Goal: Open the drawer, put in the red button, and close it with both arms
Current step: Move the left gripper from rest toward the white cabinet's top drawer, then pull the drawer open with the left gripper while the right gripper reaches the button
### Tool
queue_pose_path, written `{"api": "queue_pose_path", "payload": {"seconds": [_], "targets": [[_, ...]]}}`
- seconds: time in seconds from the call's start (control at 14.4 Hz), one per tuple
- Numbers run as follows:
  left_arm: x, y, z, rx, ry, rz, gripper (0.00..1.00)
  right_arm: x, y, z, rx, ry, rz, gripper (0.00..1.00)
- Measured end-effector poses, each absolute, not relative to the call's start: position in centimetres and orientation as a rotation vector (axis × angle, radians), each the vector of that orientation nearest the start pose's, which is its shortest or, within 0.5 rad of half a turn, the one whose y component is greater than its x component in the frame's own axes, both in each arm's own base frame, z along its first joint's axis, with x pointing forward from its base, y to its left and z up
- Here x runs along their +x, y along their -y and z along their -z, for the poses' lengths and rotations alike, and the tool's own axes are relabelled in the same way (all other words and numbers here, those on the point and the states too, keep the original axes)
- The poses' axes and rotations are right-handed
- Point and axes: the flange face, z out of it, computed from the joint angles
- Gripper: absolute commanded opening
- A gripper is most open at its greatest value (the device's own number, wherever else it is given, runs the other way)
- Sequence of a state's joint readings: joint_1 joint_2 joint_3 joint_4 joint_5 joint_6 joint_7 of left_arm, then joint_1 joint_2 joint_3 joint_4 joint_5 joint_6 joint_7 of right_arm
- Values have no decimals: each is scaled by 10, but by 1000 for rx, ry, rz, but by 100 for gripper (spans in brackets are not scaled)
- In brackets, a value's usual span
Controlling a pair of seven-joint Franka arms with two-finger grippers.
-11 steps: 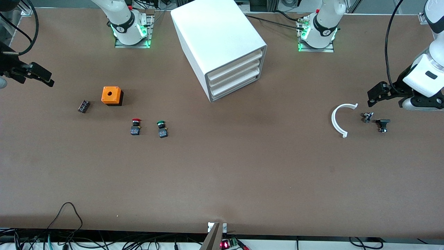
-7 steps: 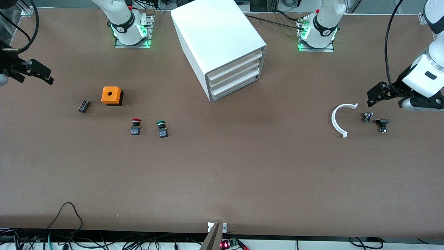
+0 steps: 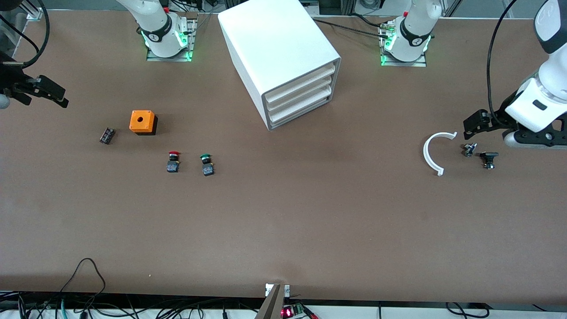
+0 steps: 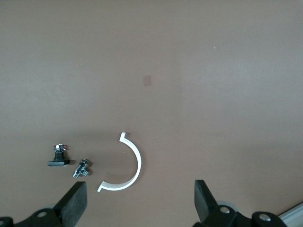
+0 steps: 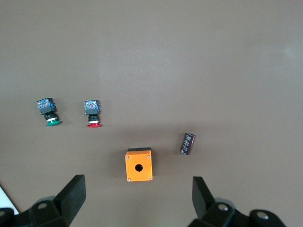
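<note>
Counting: one red button, three drawers (all shut), left claw and right claw gaping.

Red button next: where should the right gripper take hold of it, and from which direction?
Probably the red button by its dark blocky body, coming from above. It lies on its side on the table, cap toward the cabinet, so the body's flat sides suit the open right gripper.

Tabletop matt brown, smooth; cabinet white plastic (satin look); my fingers matt black.
</note>
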State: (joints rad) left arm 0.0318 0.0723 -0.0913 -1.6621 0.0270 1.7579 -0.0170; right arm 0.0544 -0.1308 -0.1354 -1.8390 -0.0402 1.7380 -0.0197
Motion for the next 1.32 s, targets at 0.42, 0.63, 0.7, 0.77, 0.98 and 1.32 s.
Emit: {"api": "queue_pose_path", "payload": {"seconds": [0.42,0.63,0.7,0.77,0.98,1.32], "targets": [[604,110,-430,-3353,-157,-423,100,528,49,-562,-3166,-74,-39,100],[593,155,-330,-3593,-61,-876,100,539,45,-539,-3169,-61,-106,100],[583,171,-295,-3665,-64,-1024,100,545,43,-529,-3170,-55,-133,100],[567,189,-263,-3722,-91,-1149,100,551,40,-519,-3172,-48,-160,100],[510,247,-217,-3784,-210,-1437,100,567,32,-488,-3173,3,-241,100],[447,302,-207,-3748,-419,-1653,99,595,-7,-429,-3186,116,-263,100]]}}
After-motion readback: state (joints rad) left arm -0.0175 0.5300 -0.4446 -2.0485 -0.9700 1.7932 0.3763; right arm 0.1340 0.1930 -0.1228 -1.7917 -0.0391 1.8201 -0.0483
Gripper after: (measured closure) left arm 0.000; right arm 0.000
